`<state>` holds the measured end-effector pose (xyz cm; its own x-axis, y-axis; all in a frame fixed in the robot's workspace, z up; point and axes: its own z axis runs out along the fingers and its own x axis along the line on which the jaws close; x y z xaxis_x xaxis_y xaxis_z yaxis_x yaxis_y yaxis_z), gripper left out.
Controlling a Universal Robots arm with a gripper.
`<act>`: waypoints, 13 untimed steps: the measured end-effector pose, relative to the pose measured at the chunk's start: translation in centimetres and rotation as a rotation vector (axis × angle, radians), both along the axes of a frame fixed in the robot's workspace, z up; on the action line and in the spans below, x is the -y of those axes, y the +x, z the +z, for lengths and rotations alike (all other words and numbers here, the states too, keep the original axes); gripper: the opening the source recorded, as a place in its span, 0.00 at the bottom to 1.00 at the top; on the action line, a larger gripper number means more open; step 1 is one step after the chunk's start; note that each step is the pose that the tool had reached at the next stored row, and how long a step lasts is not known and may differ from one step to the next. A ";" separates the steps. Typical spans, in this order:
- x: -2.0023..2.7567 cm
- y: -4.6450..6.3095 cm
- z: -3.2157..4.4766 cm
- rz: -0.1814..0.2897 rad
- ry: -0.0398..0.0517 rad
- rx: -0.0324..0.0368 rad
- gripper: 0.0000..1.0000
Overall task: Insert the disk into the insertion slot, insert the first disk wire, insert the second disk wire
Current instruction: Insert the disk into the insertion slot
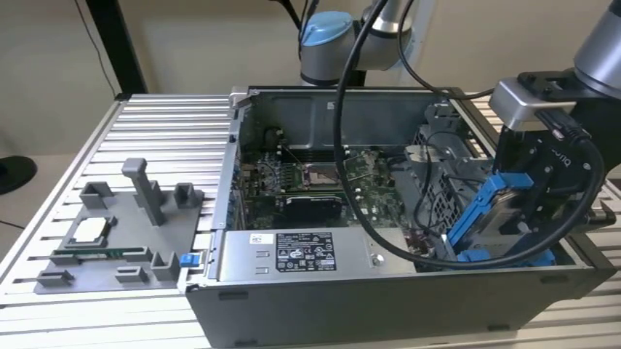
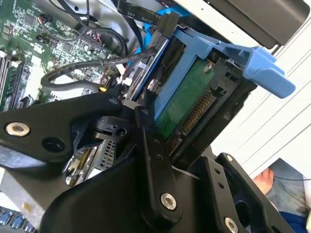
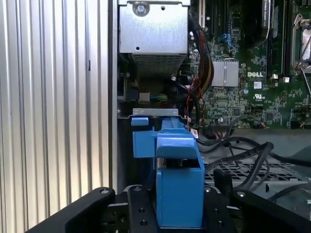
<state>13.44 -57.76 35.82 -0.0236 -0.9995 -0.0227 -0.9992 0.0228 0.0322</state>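
Slatted table (image 1: 174,131) flanks case (image 1: 388,305); gripper (image 1: 531,190) clamps tilted disk (image 1: 507,214)

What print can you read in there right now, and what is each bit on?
Black label on the power-supply box: rows of symbols and fine print, too small to read.
White lettering on the motherboard: a maker's logo; the other board markings are too small to read.
Black strip beside the disk: a few white characters, cut off, not readable whole.
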 end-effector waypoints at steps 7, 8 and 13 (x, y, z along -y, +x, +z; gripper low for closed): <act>0.00 0.0 -0.44 0.000 0.0002 -0.0005 0.00; 0.00 0.0 -0.44 0.000 0.0002 -0.0005 0.00; 0.00 0.0 -0.44 0.000 0.0002 -0.0009 1.00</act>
